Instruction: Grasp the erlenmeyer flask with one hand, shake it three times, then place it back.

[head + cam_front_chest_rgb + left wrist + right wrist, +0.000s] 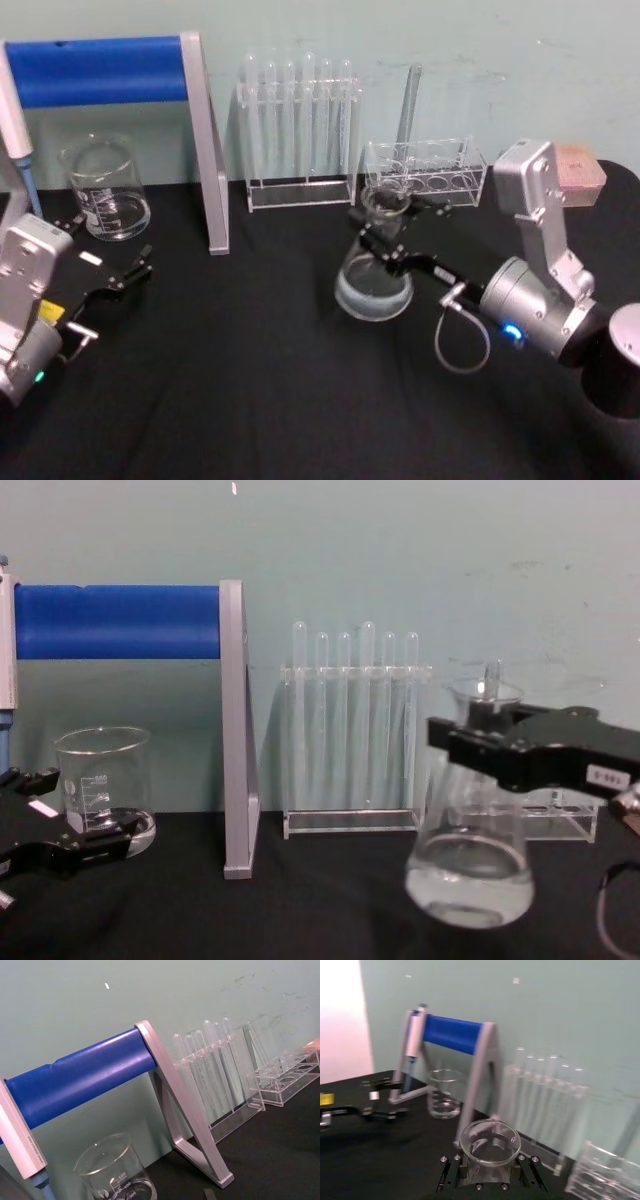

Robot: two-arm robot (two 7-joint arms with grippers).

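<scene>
At the flask neck: right gripper [388, 232] pinches the glass just under the flared rim, one jaw on each side.
Erlenmeyer flask [372, 285]: mid-table, in front of the test tube rack [300, 190], slightly tilted, clear liquid [468, 875] low in its base.
Left gripper [112, 242]: idle near the beaker [105, 190], fingers spread.
Shaking well: short, even swings with the neck up, the grip firm, and the flask well clear of the rack.

Clear erlenmeyer flask [374, 285], black right tool [385, 226], blue-and-grey stand [95, 70], black table [250, 380].
</scene>
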